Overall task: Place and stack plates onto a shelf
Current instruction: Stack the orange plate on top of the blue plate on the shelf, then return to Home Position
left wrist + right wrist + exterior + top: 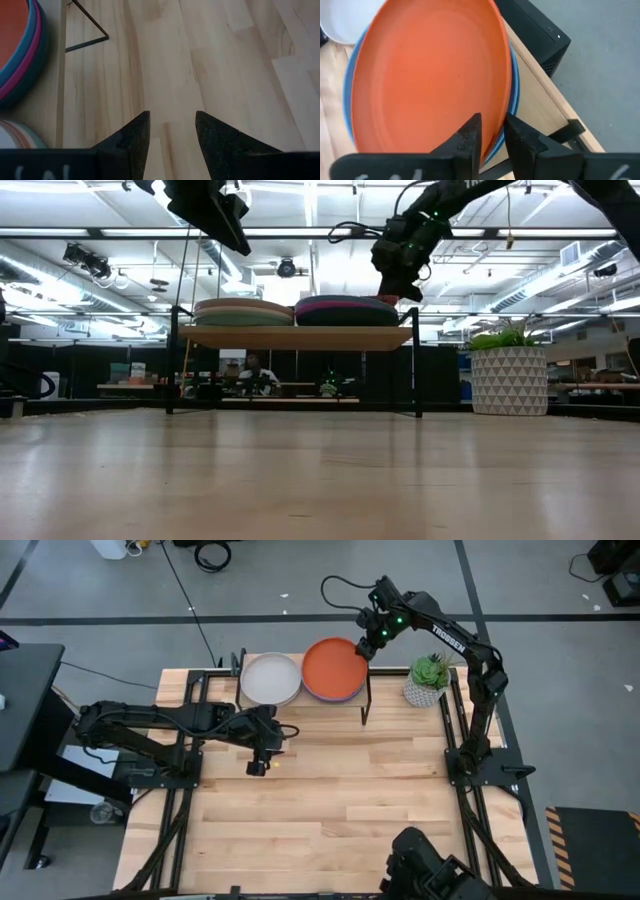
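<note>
Right gripper [366, 643] at the shelf [372, 680] edge, fingers narrowly parted astride orange plate [333, 668] rim atop the right-hand stack, left gripper [259, 761] open, beside shelf, empty

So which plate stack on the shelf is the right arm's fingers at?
The stack topped by the round orange plate, beside the cream-topped stack; the right gripper is at its rim.

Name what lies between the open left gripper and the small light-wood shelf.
Only bare slatted wooden tabletop separates the left gripper from the shelf, seen in the high view.
</note>
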Robot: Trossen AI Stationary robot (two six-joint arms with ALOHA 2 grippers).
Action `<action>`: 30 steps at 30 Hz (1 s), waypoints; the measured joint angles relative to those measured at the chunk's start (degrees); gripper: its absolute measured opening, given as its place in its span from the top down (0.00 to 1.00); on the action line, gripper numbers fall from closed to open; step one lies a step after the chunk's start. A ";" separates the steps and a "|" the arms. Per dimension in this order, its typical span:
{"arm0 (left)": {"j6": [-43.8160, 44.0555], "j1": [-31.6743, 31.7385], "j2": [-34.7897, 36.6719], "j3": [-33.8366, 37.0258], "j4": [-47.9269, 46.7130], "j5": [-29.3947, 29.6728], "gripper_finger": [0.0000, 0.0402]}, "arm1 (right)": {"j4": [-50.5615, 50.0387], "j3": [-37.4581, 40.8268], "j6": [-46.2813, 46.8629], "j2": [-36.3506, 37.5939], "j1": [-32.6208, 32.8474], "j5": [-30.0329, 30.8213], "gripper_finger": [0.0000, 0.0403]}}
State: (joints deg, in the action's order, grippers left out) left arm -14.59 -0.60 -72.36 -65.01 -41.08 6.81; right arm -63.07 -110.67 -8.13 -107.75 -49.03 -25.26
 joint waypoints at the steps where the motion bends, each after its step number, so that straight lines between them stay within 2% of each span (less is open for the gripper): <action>1: -0.02 0.00 0.00 0.00 0.00 0.00 0.59 | -0.40 0.00 -0.07 0.01 0.10 0.13 0.78; 6: -0.21 0.00 0.00 0.00 -0.05 0.02 0.59 | -2.65 0.00 0.08 0.03 0.14 8.20 0.77; 12: -2.48 0.00 0.00 0.00 0.07 0.02 0.59 | -6.31 -0.38 -1.93 1.17 0.19 8.82 0.77; 16: -3.04 -0.02 0.01 0.28 0.60 -2.15 0.59 | -6.45 -0.58 -3.70 5.31 0.12 7.73 0.77; 19: -3.17 -0.02 0.89 3.43 3.19 -3.17 0.59 | -4.16 1.36 -4.42 9.88 0.79 6.78 0.78; 23: -2.81 0.04 2.01 9.37 7.56 -3.25 0.59 | 3.95 9.01 -2.90 17.62 2.88 6.48 0.78; 30: -0.63 -0.97 7.11 17.81 16.77 -3.71 0.59 | 21.00 30.86 1.13 32.26 8.45 6.48 0.78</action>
State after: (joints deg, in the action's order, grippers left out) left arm -15.21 -1.57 -65.24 -47.21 -24.31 3.10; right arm -42.06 -79.81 -6.99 -75.49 -40.57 -18.78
